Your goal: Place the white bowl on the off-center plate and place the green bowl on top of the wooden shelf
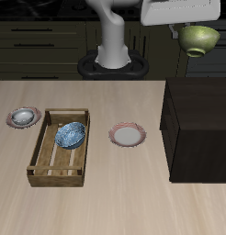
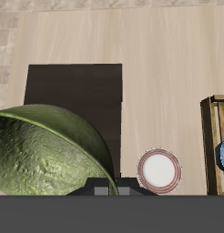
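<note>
The green bowl (image 1: pixel 199 39) hangs high in the air, tilted, with my gripper (image 1: pixel 186 32) shut on its rim. In the wrist view its mottled inside (image 2: pixel 50 155) fills the near field. Below it and a little toward the table's front stands the dark wooden shelf (image 1: pixel 197 128), its flat top (image 2: pixel 76 91) bare. The white bowl (image 1: pixel 24 116) rests on the off-center plate (image 1: pixel 14 120) at the far side of the table, beside the crate.
A light-wood slatted crate (image 1: pixel 46 161) holds a blue-patterned bowl (image 1: pixel 72 136). A second red-rimmed plate (image 1: pixel 127 136) lies empty between the crate and the shelf, and also shows in the wrist view (image 2: pixel 159 170).
</note>
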